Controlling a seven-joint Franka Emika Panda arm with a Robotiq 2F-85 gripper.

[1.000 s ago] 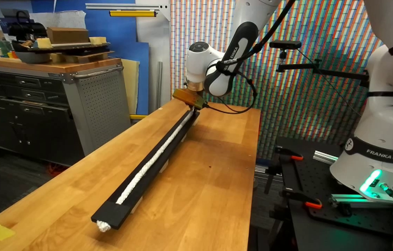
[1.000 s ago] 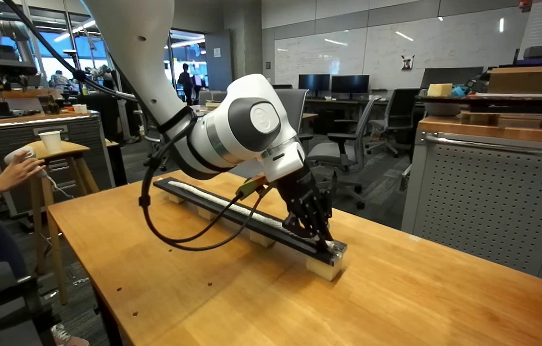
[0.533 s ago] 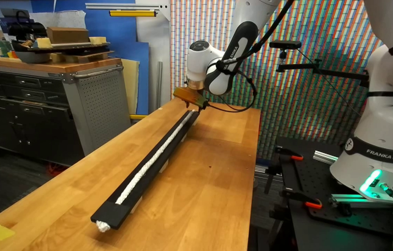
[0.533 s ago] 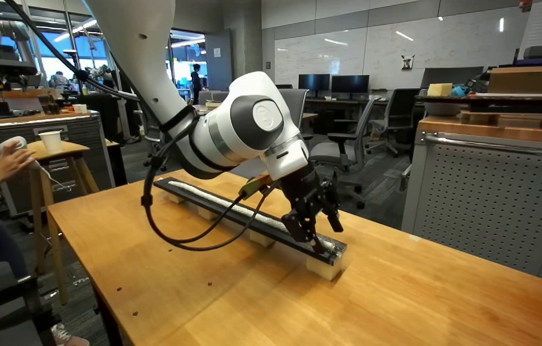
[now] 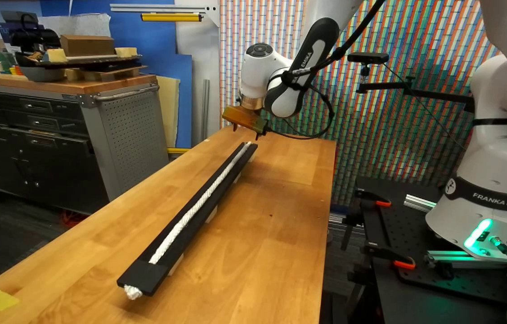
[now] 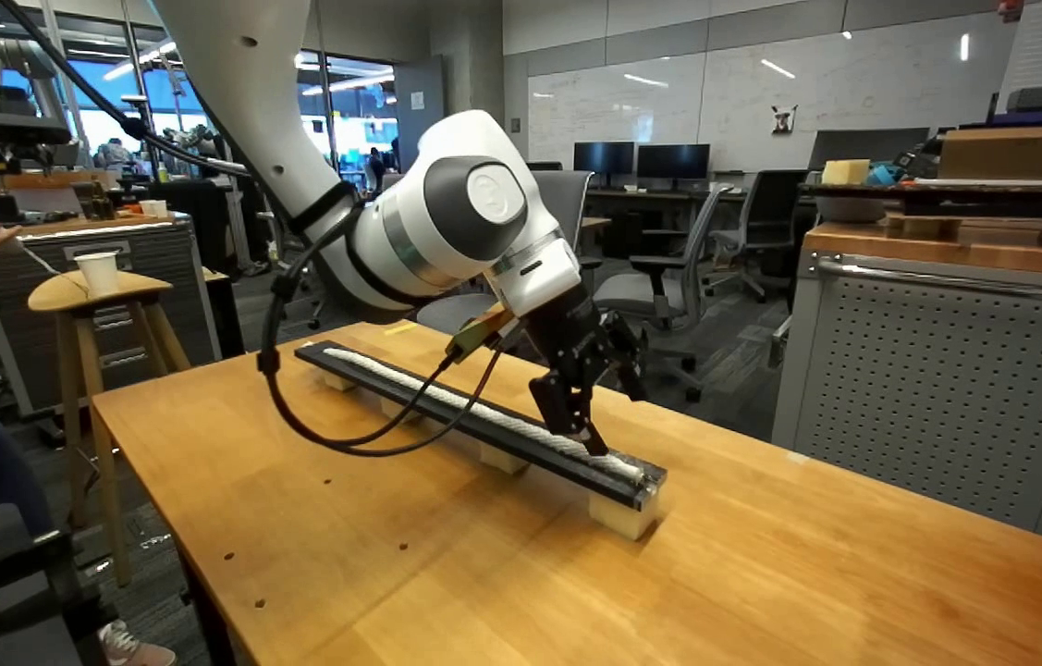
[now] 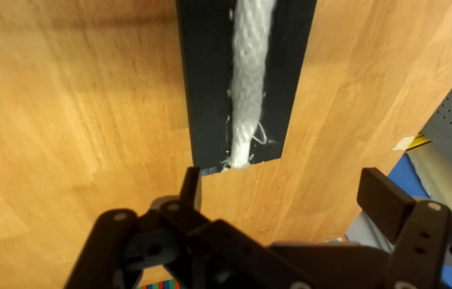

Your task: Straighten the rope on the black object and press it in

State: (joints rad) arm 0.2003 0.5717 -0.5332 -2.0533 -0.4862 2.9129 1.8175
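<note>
White rope [image 7: 250,72] is lying just below the pincer [image 7: 282,178], whose fingers [image 7: 386,200] are hanging wide apart around nothing, likely to clear it, and is running along the black bar [image 7: 209,84], which pale blocks [image 6: 622,520] are propping off the table [image 6: 761,536], probably for finger room.

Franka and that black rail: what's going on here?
The Franka arm is on a job to straighten the white rope on the black rail and press it in. Right now its tool hangs open and empty by one end of the rail. The rope runs nearly straight along it, with a loose thread loop near that end. How deep the rope sits can't be told.
</note>
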